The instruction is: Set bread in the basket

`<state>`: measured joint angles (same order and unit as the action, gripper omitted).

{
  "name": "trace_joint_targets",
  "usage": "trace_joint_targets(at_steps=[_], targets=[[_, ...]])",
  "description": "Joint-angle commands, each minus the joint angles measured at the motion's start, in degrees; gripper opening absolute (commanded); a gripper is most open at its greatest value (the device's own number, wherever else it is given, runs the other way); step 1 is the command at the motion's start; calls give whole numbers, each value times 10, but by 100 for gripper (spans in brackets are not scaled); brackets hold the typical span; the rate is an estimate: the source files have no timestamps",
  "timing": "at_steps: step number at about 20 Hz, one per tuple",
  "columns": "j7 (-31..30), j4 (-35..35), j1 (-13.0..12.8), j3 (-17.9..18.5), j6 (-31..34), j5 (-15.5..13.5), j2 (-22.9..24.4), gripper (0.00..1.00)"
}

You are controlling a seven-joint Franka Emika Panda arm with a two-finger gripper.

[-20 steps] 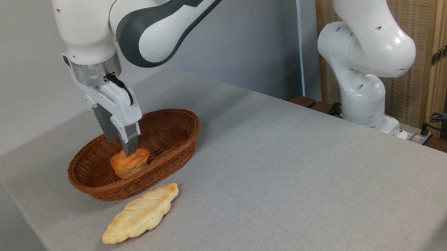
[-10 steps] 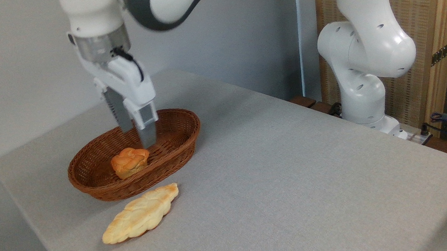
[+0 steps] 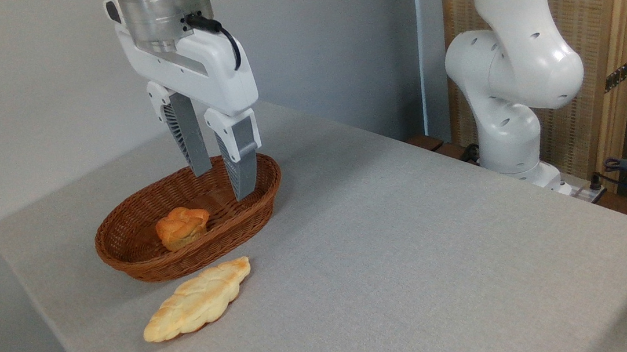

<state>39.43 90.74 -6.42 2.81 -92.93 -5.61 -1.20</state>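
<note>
One arm upright, jaws spread above basket (image 3: 123, 251), bread (image 3: 182, 227) inside

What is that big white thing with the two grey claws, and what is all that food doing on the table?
That big white thing is a robot arm. The part with the claws is its hand, and the two grey fingers work like tongs for picking things up. One camera, standing off to the side of the table and looking down at it, took this picture.

On the grey table sits an oval brown woven basket. Inside it lies a small round orange-brown bun with a swirly top. In front of the basket, on the table, lies a long pale-yellow braided loaf shaped like a leaf.

The hand holds nothing right now. Its fingers are spread apart and hang in the air above the basket, touching nothing. The bun is already in the basket, which is the job the robot was given.
</note>
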Motion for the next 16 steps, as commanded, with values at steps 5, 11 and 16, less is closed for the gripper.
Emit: trace_joint_targets(at_steps=[5,11,16], targets=[[3,-18,-6,6,15,4,-8,100],[3,-18,31,-32,14,2,5,100],[3,-17,31,-32,14,3,5,100]])
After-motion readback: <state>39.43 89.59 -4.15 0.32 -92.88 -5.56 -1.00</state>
